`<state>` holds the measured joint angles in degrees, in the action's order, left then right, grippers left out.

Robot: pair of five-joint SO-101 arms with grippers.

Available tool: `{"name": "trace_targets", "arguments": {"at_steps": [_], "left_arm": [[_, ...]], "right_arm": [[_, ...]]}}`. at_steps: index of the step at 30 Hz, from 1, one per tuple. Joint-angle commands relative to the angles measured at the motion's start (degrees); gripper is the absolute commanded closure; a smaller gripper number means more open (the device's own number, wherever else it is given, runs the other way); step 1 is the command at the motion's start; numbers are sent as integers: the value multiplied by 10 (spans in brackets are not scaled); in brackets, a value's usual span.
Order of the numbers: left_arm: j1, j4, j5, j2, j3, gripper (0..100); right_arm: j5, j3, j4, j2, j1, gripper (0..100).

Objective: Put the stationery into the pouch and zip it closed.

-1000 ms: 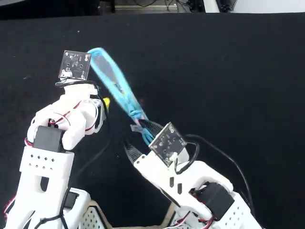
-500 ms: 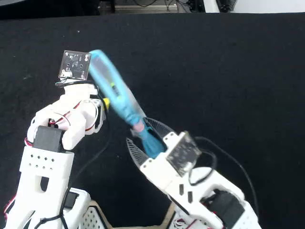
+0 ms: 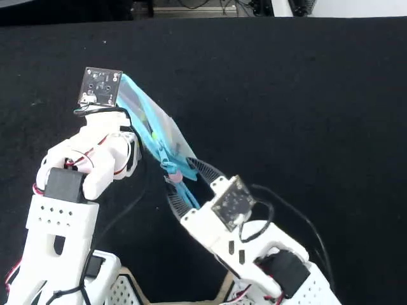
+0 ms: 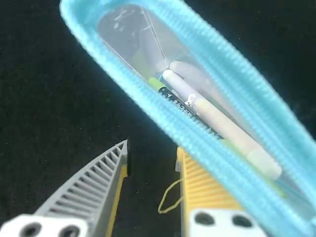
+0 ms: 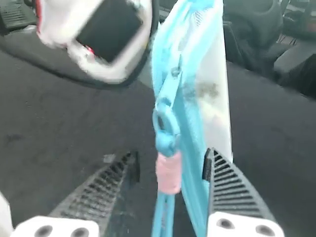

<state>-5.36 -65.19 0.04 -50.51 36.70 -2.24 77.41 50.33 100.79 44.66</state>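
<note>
Pouch (image 3: 156,133) stretches slantwise between my left gripper (image 4: 150,148) and my right gripper (image 5: 171,153); bars crossing there. Room to pass over table (image 3: 305,95) beyond, rightward.

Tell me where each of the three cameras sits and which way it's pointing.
High view: fixed above the table, looking down on both arms and the pouch between them.
Left wrist view: on the left arm, looking past the left gripper into the pouch at the pens.
Right wrist view: on the right arm, looking past the right gripper at the zipper pull.
All three share the pouch.
</note>
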Motion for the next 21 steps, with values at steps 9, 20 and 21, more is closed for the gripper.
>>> {"name": "trace_targets", "arguments": {"at_steps": [9,20,21], "left_arm": [[-7,15,4,-9,-8,834],[-7,15,4,-9,-8,834],[-7,15,4,-9,-8,834]], "right_arm": [[14,78,-110,9,38,789],[92,67,-156,7,26,789],[92,69,-165,9,26,790]]}}
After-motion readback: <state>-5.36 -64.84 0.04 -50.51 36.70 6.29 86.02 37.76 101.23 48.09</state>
